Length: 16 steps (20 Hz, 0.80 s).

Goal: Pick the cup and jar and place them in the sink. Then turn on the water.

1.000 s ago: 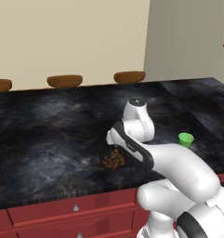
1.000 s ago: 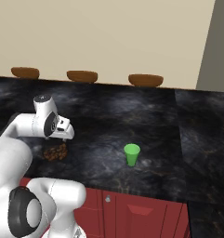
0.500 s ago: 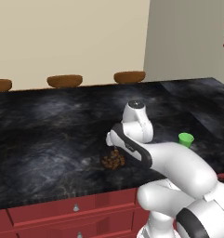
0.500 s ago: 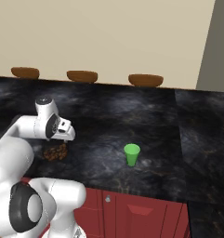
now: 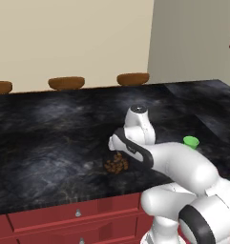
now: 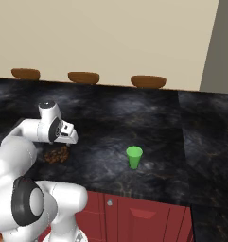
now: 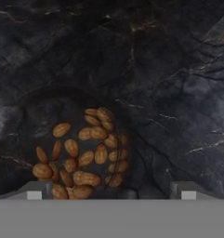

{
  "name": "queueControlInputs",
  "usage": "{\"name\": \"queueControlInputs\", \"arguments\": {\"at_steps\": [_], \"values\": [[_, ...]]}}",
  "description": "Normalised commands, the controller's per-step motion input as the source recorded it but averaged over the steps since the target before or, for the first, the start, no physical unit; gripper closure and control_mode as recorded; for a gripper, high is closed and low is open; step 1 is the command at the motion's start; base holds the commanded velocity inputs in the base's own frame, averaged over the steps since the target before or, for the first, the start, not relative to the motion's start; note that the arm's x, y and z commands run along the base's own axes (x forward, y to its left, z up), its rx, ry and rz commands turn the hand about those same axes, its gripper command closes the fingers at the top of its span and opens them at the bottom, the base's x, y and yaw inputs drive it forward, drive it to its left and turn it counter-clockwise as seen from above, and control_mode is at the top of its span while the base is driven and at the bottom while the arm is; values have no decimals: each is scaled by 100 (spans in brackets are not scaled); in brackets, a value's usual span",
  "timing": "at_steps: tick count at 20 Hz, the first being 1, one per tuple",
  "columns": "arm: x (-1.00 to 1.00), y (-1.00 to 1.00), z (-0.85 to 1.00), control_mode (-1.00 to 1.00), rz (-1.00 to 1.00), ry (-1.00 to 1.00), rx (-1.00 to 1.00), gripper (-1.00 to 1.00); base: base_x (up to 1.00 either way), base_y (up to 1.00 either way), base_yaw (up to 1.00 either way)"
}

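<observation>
From the left base view, the round clear glass jar of brown nuts (image 5: 116, 163) sits near the black counter's (image 5: 49, 138) front edge. From the right, the small green cup (image 6: 134, 157) stands well apart. From the hand, the gripper (image 7: 111, 191) hangs wide open, holding nothing. Glass is hard, slippery and breakable; grab its sides.

Black marble counter (image 5: 49, 128) bears the jar (image 5: 116, 163) and the cup (image 6: 134, 156), well apart
</observation>
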Motion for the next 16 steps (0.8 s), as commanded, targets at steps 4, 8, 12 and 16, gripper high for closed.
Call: {"name": "queueControlInputs", "arguments": {"at_steps": [4, 8, 12, 16], "values": [[5, 0, -16, -100, 0, 0, 0, -100, 0, 0, 0], [9, 0, -16, -100, 0, 0, 0, -100, 0, 0, 0], [9, 0, -16, -100, 0, 0, 0, -100, 0, 0, 0], [2, 0, -20, -100, 0, 0, 0, -100, 0, 0, 0]]}}
